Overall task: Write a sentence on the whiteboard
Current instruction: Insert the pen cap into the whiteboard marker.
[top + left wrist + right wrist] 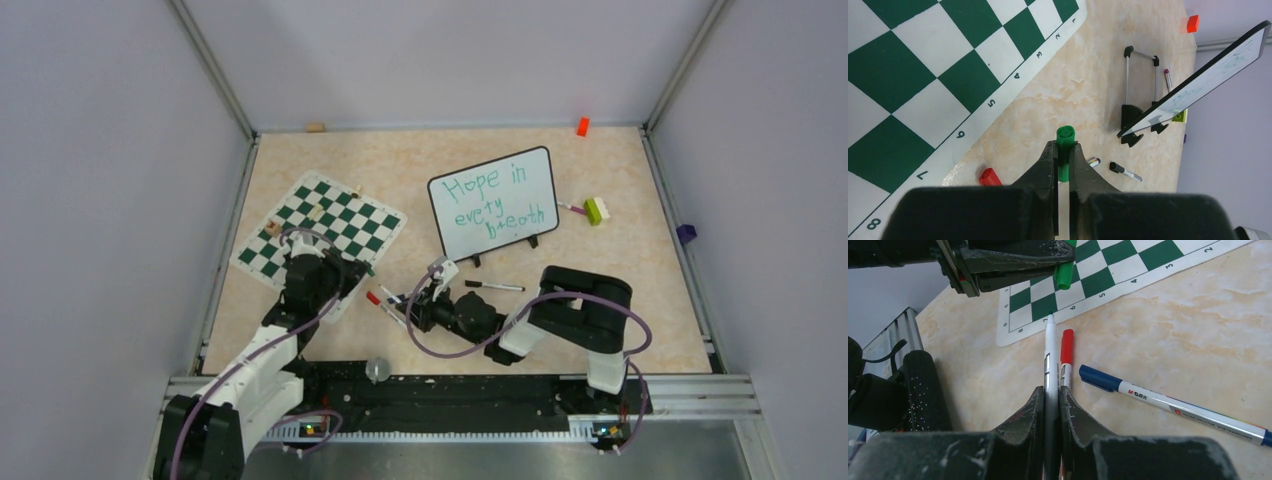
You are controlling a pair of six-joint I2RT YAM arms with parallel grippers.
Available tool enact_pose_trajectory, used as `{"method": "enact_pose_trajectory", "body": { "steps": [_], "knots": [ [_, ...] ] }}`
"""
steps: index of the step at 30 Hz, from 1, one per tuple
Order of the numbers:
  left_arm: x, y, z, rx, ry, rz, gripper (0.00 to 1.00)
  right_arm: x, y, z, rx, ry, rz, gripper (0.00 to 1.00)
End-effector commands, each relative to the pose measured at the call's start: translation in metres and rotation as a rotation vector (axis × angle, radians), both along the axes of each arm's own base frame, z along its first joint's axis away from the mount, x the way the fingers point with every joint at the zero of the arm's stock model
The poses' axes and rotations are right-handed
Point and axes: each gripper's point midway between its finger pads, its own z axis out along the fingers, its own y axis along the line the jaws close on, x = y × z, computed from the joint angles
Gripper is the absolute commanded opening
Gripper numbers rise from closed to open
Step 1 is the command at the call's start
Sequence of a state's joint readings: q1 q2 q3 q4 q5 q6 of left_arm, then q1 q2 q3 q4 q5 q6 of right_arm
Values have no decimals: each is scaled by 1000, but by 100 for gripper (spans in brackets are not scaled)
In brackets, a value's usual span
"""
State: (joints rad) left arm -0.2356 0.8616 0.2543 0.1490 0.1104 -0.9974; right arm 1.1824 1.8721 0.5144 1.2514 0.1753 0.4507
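Whiteboard (465,240): "Hope in every breath"; pen (1168,402) "M&G"

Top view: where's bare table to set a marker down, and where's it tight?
Free: the far strip between the chess mat and the whiteboard; the right side between the green-white block and the right arm. Crowded: in front of the whiteboard's feet, where the black marker and red-capped marker lie.

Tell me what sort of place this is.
Probably a robot test cell: plain walls on metal posts box in a table, the left arm and right arm are bolted to a rail at its near edge, and a chess mat and whiteboard sit as props.
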Motion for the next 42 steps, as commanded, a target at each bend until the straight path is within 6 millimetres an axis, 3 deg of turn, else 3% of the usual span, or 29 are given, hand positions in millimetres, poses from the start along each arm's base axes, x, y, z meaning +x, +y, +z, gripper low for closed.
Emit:
{"method": "enact_pose_trajectory", "body": {
  "steps": [1, 42],
  "knots": [
    [0, 0, 6, -10, -30, 8, 0, 0, 18, 19, 84, -4, -12, 0],
    [-12, 0, 11, -30, -64, -9, 0, 6, 29, 11, 47, 7, -29, 0]
  ]
}}
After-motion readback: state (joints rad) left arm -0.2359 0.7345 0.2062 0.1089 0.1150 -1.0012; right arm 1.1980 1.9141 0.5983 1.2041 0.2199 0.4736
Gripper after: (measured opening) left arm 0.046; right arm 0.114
